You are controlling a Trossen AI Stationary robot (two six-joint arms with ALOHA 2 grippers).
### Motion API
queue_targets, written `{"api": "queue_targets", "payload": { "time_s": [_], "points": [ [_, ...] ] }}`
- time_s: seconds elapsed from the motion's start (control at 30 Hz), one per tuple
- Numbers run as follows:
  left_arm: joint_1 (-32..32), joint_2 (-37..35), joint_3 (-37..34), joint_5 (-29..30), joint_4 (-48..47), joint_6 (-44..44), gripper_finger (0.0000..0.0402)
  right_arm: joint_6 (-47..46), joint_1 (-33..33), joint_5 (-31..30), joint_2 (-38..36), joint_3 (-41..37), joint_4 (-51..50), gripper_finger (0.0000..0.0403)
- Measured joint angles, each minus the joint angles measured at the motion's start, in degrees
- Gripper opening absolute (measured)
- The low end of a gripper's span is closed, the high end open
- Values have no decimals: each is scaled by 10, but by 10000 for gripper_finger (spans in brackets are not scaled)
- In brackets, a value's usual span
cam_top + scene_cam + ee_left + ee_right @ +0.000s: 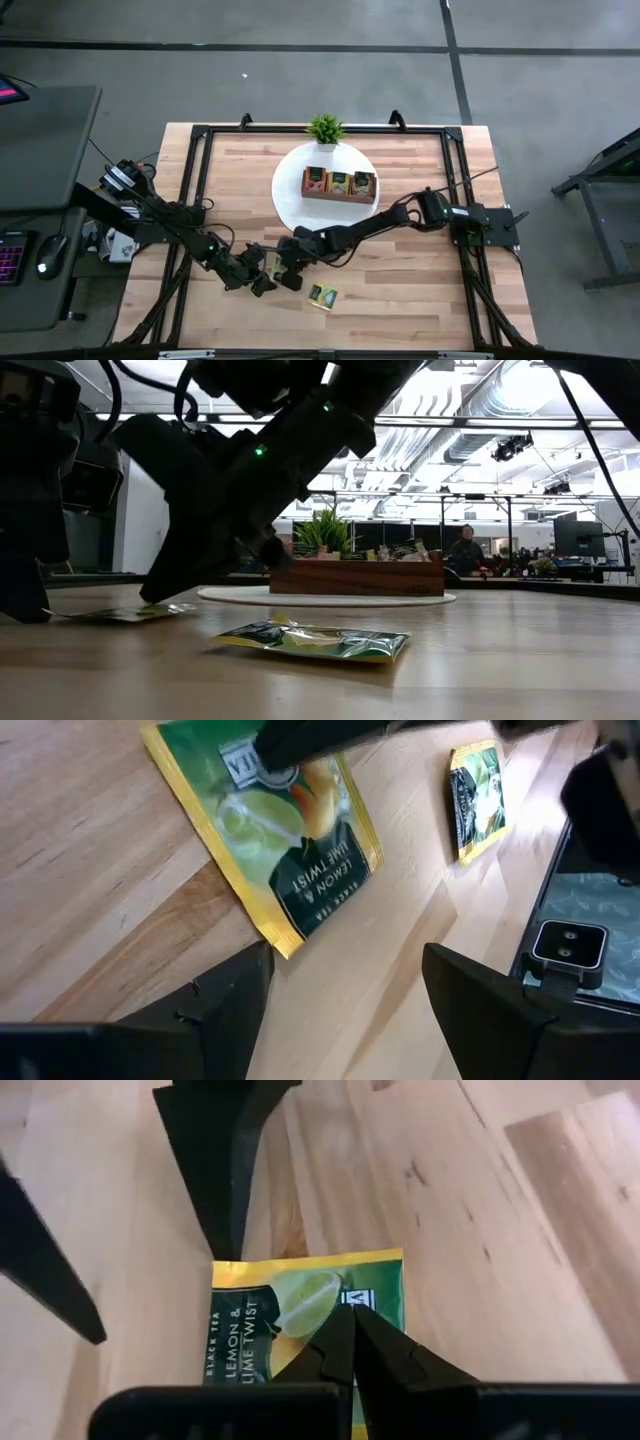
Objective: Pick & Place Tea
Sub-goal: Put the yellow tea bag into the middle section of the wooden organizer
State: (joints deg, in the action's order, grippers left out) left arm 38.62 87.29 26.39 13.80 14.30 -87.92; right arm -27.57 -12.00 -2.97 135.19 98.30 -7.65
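Near the table's (pixel 400 300) front edge, the right gripper (pixel 350 1342), fingers closed, presses its tips onto a lemon-lime sachet (pixel 305 1320) lying flat, while the left gripper (pixel 345 985), fingers spread and empty, faces it from just beside its edge.

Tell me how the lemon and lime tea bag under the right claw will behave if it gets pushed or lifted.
The tea bag lies thin and flat on the wooden table, so it probably slides rather than rolls or tips. Its glossy wrapper looks slippery and likely bends when lifted by one edge. It seems very light; the shut right claw pressing on it may be steadying it for the open left claw.
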Motion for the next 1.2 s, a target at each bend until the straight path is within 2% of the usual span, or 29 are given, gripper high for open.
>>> {"api": "queue_targets", "payload": {
  "time_s": [0.33,0.53,0.83,1.2],
  "points": [
    [0,0,0,2,0,6,263,74,0,29,-25,1,-44,0],
    [0,0,-1,3,0,6,263,148,5,59,-29,1,-78,0],
    [0,0,-1,5,0,6,263,250,12,76,-29,1,-76,0],
    [0,0,-1,7,0,6,263,251,33,66,-29,2,-101,0]
  ]
}}
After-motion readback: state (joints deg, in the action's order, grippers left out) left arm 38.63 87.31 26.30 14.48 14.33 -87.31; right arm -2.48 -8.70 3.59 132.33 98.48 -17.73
